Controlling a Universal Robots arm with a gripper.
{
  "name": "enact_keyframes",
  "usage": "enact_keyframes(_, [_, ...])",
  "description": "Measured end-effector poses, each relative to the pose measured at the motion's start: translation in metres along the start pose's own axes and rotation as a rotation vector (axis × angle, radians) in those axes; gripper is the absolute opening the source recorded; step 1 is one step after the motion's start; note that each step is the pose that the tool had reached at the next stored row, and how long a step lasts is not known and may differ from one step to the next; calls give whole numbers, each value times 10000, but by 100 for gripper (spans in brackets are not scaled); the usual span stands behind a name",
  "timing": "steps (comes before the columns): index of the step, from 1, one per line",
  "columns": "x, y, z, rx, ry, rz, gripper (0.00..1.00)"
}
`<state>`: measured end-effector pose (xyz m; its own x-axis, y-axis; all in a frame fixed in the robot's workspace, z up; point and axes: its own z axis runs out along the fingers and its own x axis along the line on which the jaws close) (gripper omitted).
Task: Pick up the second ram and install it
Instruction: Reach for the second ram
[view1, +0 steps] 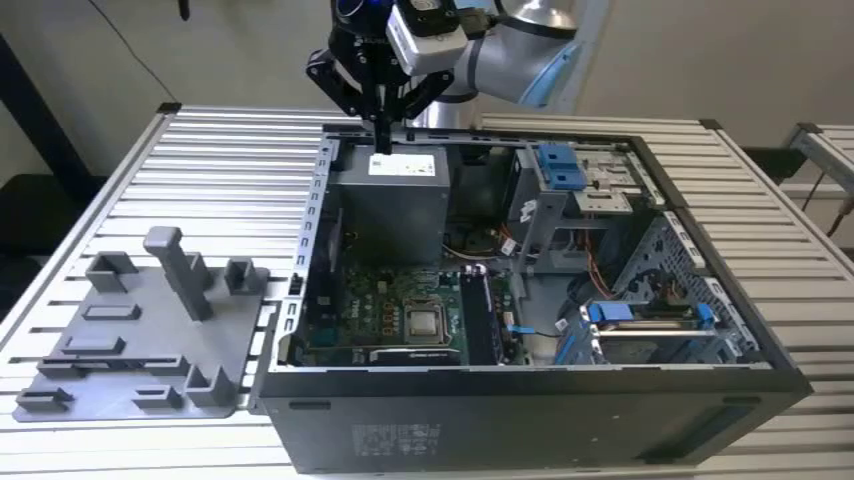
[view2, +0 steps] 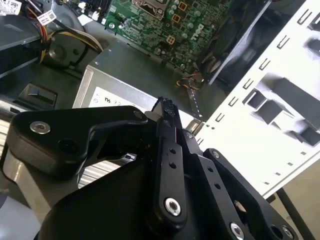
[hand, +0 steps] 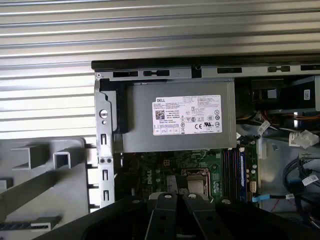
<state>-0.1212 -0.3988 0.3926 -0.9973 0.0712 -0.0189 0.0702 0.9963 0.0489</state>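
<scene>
My gripper (view1: 383, 125) hangs above the back edge of the open computer case (view1: 534, 400), over the grey power supply (view1: 387, 195). Its black fingers (view2: 170, 150) are pressed together, and nothing shows between them. Below lies the green motherboard (view1: 387, 310) with its long black slots (view1: 483, 320). A thin blue-green strip (hand: 242, 167) stands along those slots. I cannot tell whether it is the second ram. The grey holder plate (view1: 134, 330) lies outside the case, on the exterior view's left.
The case stands on a white slatted table (view1: 227, 150). Inside are a drive cage with blue clips (view1: 567, 170), loose cables (view1: 601, 260) and a processor socket (view1: 424, 322). Upright posts (view1: 180, 270) rise from the holder plate.
</scene>
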Motion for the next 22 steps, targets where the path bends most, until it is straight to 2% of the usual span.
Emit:
enact_keyframes(4, [10, -1, 0, 0, 0, 1, 11])
enact_keyframes(10, [81, -6, -1, 0, -1, -3, 11])
enact_keyframes(19, [275, -19, -6, -1, 1, -24, 11])
enact_keyframes(22, [361, -26, -8, -1, 1, -35, 11])
